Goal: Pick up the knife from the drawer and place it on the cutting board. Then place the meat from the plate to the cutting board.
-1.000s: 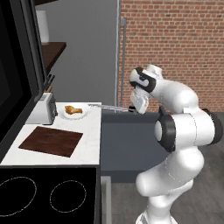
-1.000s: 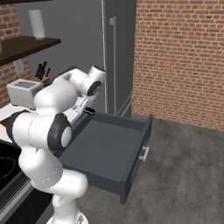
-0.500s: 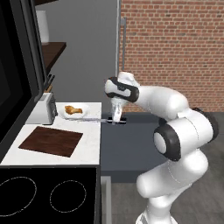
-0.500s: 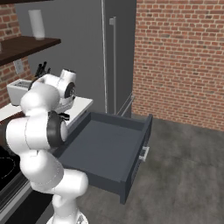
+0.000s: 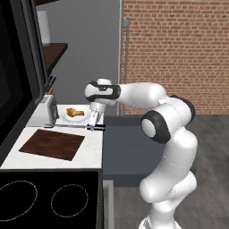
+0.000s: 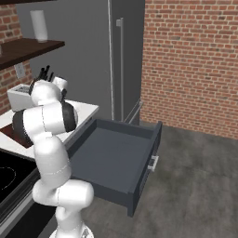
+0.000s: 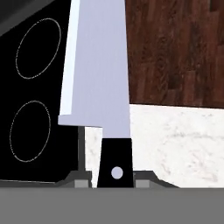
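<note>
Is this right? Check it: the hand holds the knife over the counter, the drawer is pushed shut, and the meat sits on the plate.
Wrong on the drawer: the right base view shows it pulled out. The rest stands: the hand holds the knife over the counter, and the meat sits on the plate.

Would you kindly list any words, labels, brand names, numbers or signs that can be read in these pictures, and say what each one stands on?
None: no readable text shows in any view.
The knife blade is plain, and its black handle bears only a pale round rivet.
The cutting board, plate, toaster and drawer front carry no lettering.
The stovetop bears only thin ring outlines, no numbers.
</note>
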